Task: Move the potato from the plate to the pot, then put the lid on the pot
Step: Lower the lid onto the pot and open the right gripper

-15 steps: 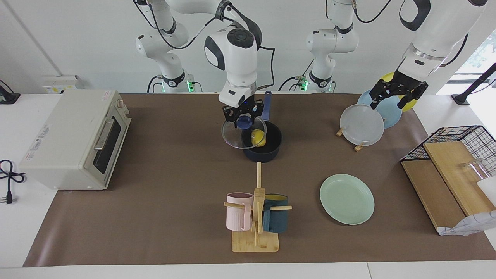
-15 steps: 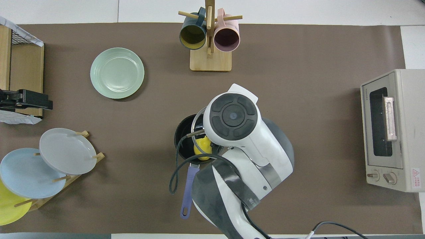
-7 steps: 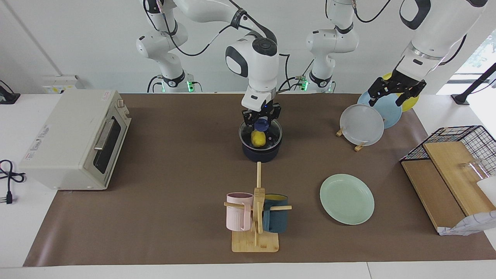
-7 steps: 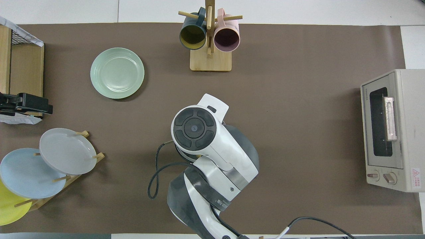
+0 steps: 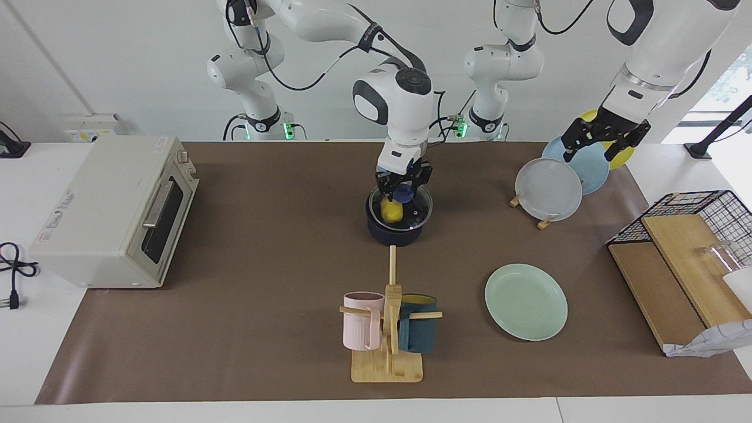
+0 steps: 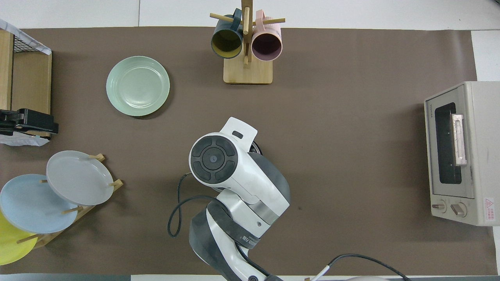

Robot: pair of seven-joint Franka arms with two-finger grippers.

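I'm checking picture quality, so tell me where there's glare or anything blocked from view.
Facing view: bright window glare at the corner near the left tool; the potato shows clearly through the glass lid on the pot. Overhead view: the right arm hides the pot almost entirely; the plate is evenly lit with a soft shadow at its edge.
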